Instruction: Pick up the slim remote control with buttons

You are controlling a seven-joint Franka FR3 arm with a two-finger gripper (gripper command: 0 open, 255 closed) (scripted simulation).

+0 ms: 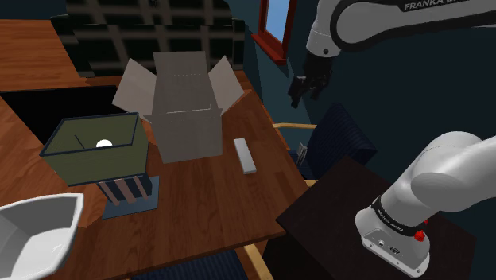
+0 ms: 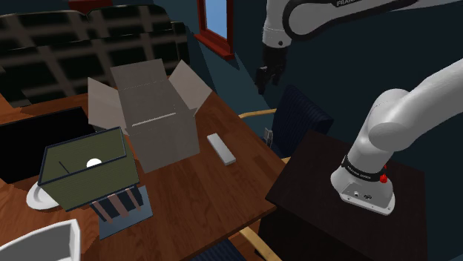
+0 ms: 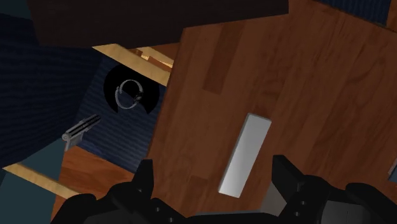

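As the claw [image 3: 214,170] gapes, the green bin [image 1: 95,165] holds perhaps a ball [image 1: 104,144].

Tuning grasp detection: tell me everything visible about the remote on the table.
The remote is a slim, flat, plain light-grey slab; no buttons show. It lies flat on the wooden table, near its edge on the arm's side, beside the open box but apart from it. Only the table touches it. The open gripper hangs above, clear of it.
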